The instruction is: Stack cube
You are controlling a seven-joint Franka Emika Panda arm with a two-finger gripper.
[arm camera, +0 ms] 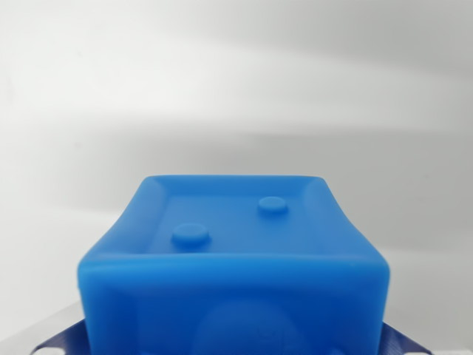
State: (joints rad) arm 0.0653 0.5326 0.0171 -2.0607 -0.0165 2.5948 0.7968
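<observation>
At the six o'clock edge of the wrist view, filling the lower centre: a blue cube (233,274), very close to the lens, soft-looking, rubbery, with rounded corners. Seen from a low angle, with both the upward face and the near side face in sight. On the upward face, a raised rim around a sunken panel, and in that panel two round raised studs, one (190,235) toward eight o'clock, the other (273,205) toward one o'clock, well apart on a diagonal. On the near side face, a faint rounded embossed shape, cropped by the frame's bottom edge and too blurred to read. At the five and seven o'clock corners, just beside the cube's lower sides, two dark blue parts with pale spots (403,345), probably of the tool, mostly cut off by the frame. The gripper is closed on the cube, holding it. Behind and above the cube, from nine through twelve to three o'clock, only a pale grey-white surface (236,89) with soft diagonal bands of shadow, out of focus; table or wall, cannot tell.
</observation>
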